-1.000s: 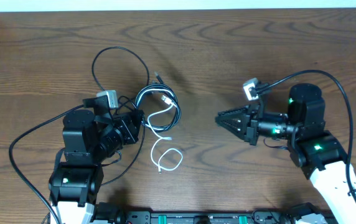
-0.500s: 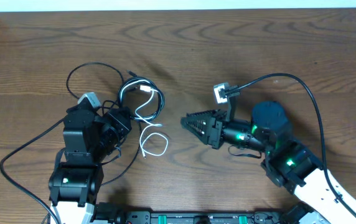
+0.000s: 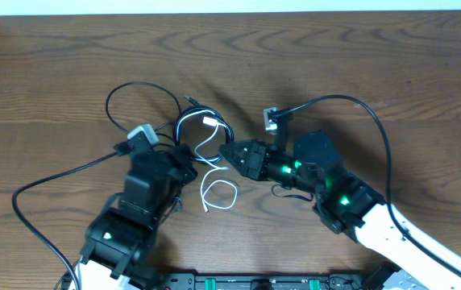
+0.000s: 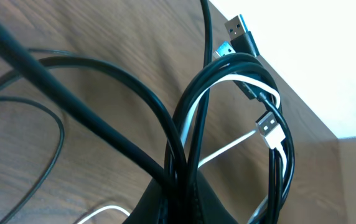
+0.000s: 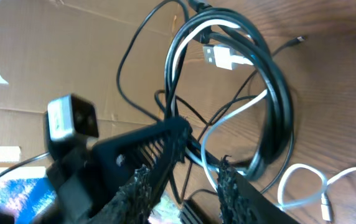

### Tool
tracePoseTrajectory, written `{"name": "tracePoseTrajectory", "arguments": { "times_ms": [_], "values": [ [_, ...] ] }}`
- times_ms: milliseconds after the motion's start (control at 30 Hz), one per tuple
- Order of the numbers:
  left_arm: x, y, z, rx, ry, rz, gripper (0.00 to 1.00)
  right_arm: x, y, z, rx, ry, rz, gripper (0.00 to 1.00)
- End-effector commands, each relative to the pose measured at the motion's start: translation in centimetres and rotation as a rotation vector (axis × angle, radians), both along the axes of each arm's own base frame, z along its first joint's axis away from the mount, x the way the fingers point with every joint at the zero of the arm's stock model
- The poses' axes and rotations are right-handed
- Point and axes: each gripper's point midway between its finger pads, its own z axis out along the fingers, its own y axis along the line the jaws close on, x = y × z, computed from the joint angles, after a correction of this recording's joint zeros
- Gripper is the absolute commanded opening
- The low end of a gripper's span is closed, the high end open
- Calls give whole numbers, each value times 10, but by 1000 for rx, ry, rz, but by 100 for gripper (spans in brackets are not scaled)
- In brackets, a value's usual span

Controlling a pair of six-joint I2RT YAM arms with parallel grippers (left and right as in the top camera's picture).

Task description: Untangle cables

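Above table (image 3: pixel 335 64) centre: left gripper (image 3: pixel 180 157) clamps cables (image 4: pixel 178 155); right gripper (image 3: pixel 223 151) level beside, parted.

The overhead camera looks straight down on the wooden table (image 3: pixel 335 72). It is far enough off to take in both arms, whose bases sit at the near edge. The left wrist camera (image 3: pixel 142 134) is right up against the cables (image 4: pixel 228 81), facing far and to the right, so the cords fill its view with a table edge behind. The right wrist camera (image 3: pixel 271 119) looks left past the tips of the right gripper (image 5: pixel 181 177), close to that coil, and the left arm's camera is in its sight. All three views share the coil and its white plug (image 3: pixel 212 123).
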Motion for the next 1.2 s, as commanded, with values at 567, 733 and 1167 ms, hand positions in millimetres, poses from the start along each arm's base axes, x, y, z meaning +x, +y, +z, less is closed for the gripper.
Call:
{"name": "tracePoseTrajectory", "arguments": {
  "times_ms": [567, 733, 1167],
  "values": [
    [-17, -28, 22, 17, -125, 72, 7, 42, 1, -19, 47, 98, -300, 41],
    [-22, -38, 22, 15, -125, 34, 8, 50, -6, -19, 38, 79, -362, 34],
    [-24, -37, 25, 45, -150, 40, 7, 29, 11, -20, -71, -103, -138, 1]
  ]
}}
